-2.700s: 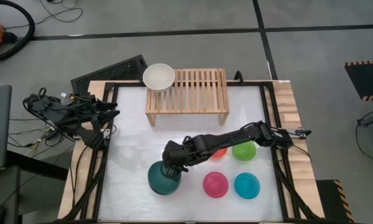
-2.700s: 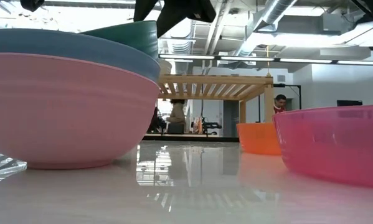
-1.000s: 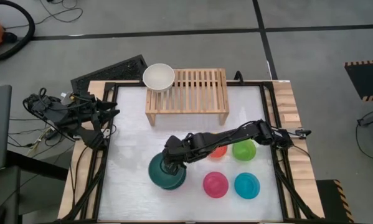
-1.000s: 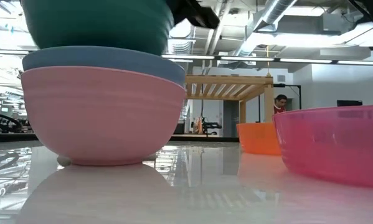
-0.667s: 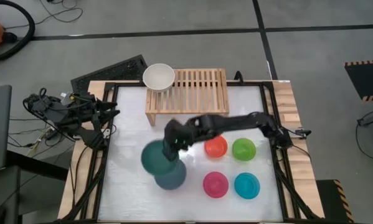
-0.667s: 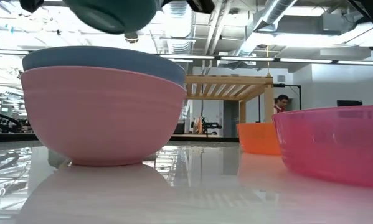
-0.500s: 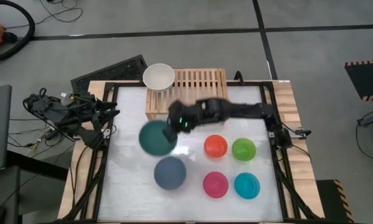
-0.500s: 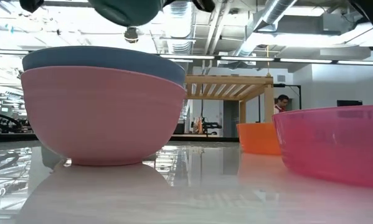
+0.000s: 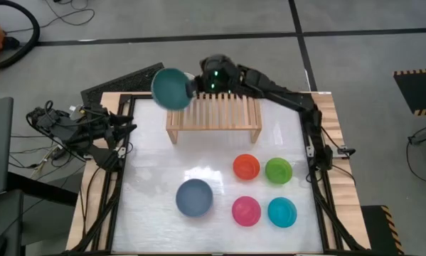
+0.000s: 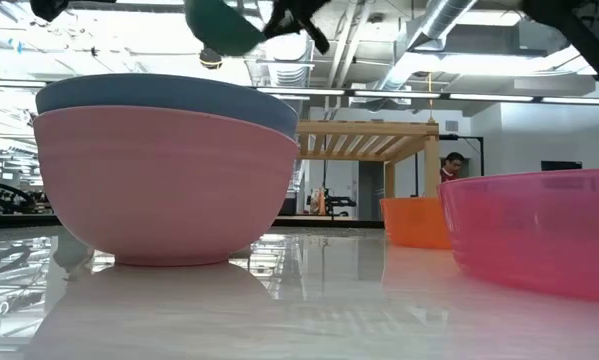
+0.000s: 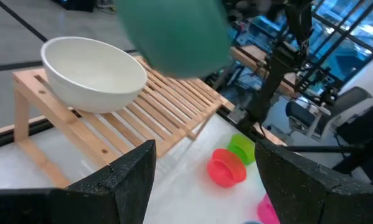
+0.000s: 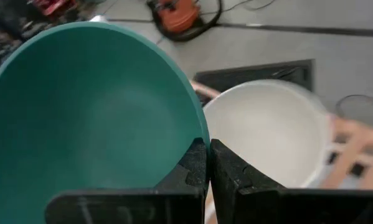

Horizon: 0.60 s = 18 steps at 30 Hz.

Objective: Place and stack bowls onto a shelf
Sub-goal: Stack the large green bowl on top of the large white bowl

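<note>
No readable text anywhere here, honestly: no labels, brand marks, numbers or signs on the bowls, the shelf, the arms or the stuff in the room behind.

In the high view the teal bowl (image 9: 171, 88) hides nearly all of the cream bowl (image 11: 94, 73); the slate-blue bowl (image 9: 194, 197) covers the pink bowl (image 10: 164, 187).
</note>
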Motion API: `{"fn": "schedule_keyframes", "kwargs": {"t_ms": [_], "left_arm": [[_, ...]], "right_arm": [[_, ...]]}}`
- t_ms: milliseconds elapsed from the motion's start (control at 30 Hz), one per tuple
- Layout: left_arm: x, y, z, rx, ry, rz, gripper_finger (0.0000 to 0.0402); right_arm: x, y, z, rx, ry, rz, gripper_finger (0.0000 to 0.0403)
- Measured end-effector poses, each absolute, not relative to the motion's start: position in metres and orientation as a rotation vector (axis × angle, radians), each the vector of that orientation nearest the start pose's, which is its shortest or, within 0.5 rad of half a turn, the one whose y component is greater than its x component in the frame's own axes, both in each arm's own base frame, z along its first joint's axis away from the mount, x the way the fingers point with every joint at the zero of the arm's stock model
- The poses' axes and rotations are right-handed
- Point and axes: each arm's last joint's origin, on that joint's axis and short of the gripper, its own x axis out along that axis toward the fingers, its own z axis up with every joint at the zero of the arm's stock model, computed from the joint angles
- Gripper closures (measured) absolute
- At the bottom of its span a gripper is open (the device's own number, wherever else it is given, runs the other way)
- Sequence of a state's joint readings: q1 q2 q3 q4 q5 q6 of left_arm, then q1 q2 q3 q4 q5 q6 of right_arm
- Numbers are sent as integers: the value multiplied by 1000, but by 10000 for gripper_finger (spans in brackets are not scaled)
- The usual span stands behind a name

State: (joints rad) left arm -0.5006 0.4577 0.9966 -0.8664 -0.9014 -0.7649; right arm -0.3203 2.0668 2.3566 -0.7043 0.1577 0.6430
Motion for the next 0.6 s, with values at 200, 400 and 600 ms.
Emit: {"fn": "schedule_keyframes", "kwargs": {"t_ms": [200,400,600], "left_arm": [[49,0,370,-535,63,509,145],[49,1,370,-531,49,535,145],[48,1,370,-540,43,542,145]], "right_arm": [[411,-186,419,659,262,-688,377],[409,-208,411,644,266,-719,377],[426,-218,379,665,360,-689,377]]}}
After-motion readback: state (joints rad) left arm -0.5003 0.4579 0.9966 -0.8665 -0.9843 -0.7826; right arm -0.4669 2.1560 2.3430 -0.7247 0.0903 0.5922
